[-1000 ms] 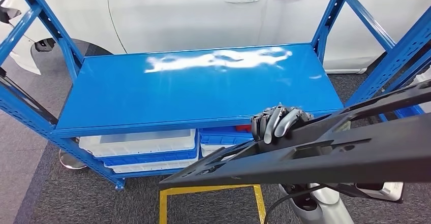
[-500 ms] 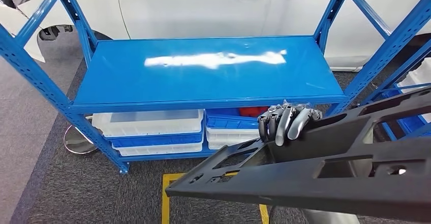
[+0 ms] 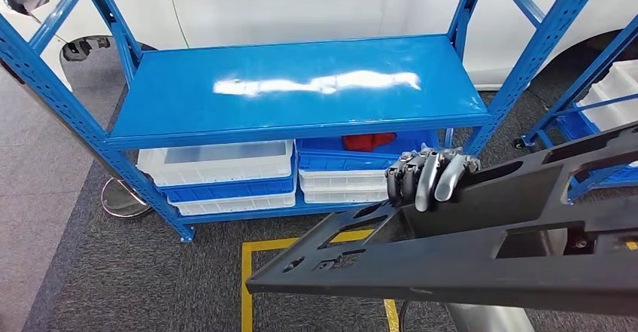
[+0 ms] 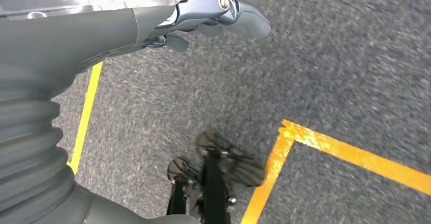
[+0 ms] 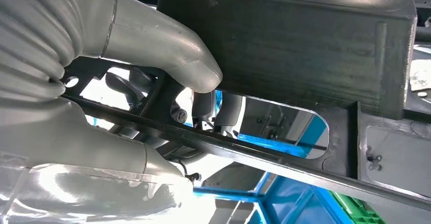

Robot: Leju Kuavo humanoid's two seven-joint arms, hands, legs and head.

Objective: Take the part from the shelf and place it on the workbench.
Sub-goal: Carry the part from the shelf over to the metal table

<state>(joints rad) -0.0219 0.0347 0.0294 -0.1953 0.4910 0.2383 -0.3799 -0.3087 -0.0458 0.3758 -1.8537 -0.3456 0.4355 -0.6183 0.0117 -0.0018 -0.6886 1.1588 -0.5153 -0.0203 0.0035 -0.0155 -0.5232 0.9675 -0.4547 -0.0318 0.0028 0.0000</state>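
Head view, part: the black plastic part [image 3: 481, 253] is a long, flat moulded panel with rectangular cut-outs and small holes, matte and dark, stretching from the lower middle of the picture out past the right edge, tilted so its right end sits higher.
Part location: off the shelf, held in the air in front of the blue rack, above the carpet.
Right hand: the right hand [image 3: 429, 178] grips the part's upper edge, silver fingers curled over the rim.
Right wrist view: the thick grey thumb [image 5: 167, 46] presses against the underside of the part [image 5: 305, 41], with darker fingers reaching through a slot.
Left hand: the left hand [image 4: 203, 16] hangs above the carpet with nothing in it, fingers stretched out.
Shelf: the blue metal shelf [image 3: 293, 95] has a bare glossy top board with a glare streak.
Lower tier: white and blue bins [image 3: 226, 174] and something red [image 3: 369, 141].
Floor: grey carpet [image 3: 150, 287] with yellow tape lines [image 3: 248, 279].
Background: a white car [image 3: 301, 4] stands behind the rack.
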